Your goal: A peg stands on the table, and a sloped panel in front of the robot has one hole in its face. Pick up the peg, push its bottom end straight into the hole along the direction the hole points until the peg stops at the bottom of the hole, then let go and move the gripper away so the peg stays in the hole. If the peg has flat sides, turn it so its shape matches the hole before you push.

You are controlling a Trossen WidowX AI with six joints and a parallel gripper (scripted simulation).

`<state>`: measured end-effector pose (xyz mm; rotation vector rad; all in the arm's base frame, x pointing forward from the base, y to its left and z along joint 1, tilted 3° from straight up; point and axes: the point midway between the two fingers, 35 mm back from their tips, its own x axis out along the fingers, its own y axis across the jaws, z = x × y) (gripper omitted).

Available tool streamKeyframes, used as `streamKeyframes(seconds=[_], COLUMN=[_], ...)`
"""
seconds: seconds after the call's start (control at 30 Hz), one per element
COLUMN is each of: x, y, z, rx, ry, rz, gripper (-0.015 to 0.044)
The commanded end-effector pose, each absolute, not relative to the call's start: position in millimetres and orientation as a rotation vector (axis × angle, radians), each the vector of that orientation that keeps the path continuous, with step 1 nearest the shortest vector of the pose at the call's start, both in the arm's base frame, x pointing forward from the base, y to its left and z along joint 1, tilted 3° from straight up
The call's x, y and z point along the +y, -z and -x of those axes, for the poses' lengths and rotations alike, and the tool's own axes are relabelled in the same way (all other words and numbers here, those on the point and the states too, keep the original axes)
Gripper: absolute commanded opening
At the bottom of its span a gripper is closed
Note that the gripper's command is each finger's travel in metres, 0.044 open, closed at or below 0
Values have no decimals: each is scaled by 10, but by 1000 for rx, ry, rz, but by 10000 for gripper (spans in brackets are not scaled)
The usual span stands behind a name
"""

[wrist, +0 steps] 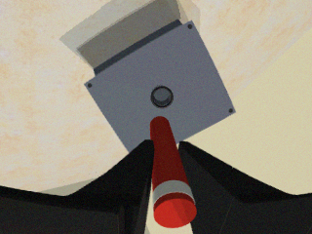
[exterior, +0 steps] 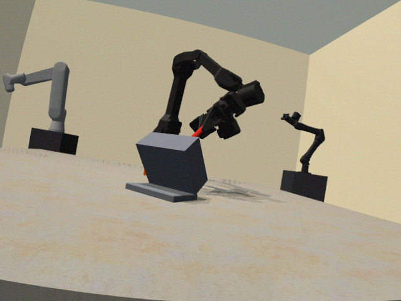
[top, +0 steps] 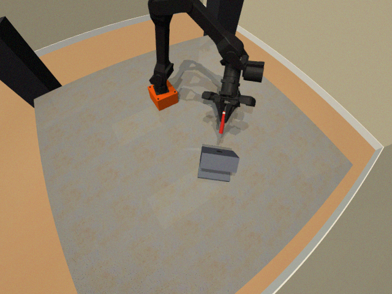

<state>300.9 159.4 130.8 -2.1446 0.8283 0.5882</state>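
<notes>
My two fingers grip one red peg (top: 222,122) (exterior: 197,131) (wrist: 168,161), its free end beyond them, short of the one round hole (top: 218,150) (wrist: 162,97) in one panel (top: 218,162) (exterior: 171,165) (wrist: 180,63), which hides that end from my exterior view.

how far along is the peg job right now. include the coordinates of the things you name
Picked up: the red peg (top: 222,122) (exterior: 197,132) (wrist: 168,161) is clamped in the end effector (top: 223,119) (exterior: 204,126) (wrist: 166,148), off the table. In hand: lining up, with the peg tilted toward the sloped panel (top: 218,162) (exterior: 171,165) (wrist: 195,78) and its bottom end outside the round hole (top: 218,150) (wrist: 162,97). Left: finish aligning, push it to the bottom, let go, back away.
</notes>
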Motion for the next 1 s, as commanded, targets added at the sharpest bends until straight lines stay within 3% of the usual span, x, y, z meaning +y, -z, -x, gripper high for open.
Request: streamKeyframes(seconds=[0.0,0.97], x=[1564,1515], y=[-1245,-1039], z=[-3033,-3271], rx=[833,788], ry=[-589,-561], rz=[2167,2211], gripper=[0,0])
